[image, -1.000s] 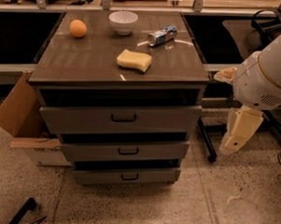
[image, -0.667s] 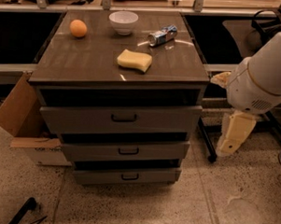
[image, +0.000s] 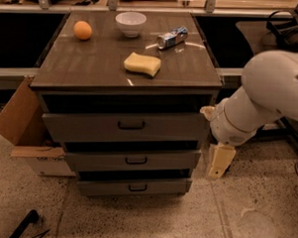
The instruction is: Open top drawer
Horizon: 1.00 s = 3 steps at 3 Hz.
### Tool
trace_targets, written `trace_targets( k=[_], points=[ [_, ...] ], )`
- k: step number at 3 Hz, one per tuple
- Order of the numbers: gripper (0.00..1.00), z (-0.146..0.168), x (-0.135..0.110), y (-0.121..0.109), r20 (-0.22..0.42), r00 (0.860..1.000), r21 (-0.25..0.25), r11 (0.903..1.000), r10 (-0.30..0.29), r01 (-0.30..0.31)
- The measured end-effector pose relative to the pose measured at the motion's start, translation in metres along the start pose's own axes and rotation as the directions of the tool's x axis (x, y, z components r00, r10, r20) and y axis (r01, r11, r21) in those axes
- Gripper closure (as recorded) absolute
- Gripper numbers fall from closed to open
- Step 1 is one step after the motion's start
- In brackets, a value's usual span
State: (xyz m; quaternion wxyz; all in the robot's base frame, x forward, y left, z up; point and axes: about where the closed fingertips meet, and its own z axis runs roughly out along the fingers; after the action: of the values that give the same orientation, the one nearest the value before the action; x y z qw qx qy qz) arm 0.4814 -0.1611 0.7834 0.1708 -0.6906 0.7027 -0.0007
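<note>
grey top drawer [image: 104, 127] stays shut while the hand [image: 220, 163], fully open, has dropped nearer its handle [image: 131, 125].

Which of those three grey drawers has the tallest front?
The top drawer; the middle drawer and bottom drawer have narrower fronts. The gripper hangs beside the middle one.
</note>
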Motion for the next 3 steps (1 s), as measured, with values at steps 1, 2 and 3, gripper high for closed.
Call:
trace_targets(
  k=[1,2,3],
  points=[
    [0.0,0.039,-0.005,-0.001,0.067,0.998,-0.012,0.9999,-0.005,0.006],
    [0.0,0.039,-0.005,-0.001,0.067,0.998,-0.012,0.9999,-0.005,0.006],
    [0.0,0.055,-0.008,-0.015,0.091,0.995,0.016,0.9992,-0.039,0.038]
  ],
)
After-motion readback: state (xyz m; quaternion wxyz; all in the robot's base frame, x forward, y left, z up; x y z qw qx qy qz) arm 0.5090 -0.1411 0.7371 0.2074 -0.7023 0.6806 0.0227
